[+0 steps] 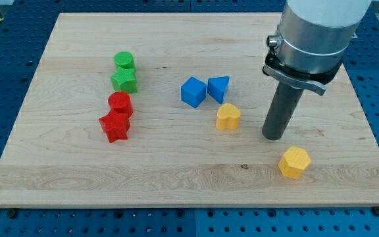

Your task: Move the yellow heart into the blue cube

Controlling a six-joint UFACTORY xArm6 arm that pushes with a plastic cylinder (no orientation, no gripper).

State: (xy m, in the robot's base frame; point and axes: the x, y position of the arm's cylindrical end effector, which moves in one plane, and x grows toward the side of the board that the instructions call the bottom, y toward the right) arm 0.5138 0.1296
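The yellow heart [227, 116] lies near the board's middle, just below and right of the blue cube [193, 92], a small gap apart. A blue triangular block [218, 87] sits right beside the cube on its right. My tip [273, 136] rests on the board to the right of the yellow heart, a short gap away, and above the yellow hexagon [294, 162].
On the view's left stand a green cylinder [124, 61] and a green star [124, 81], and below them a red cylinder [120, 103] and a red star [115, 126]. The wooden board [58, 178] ends on a blue pegboard table.
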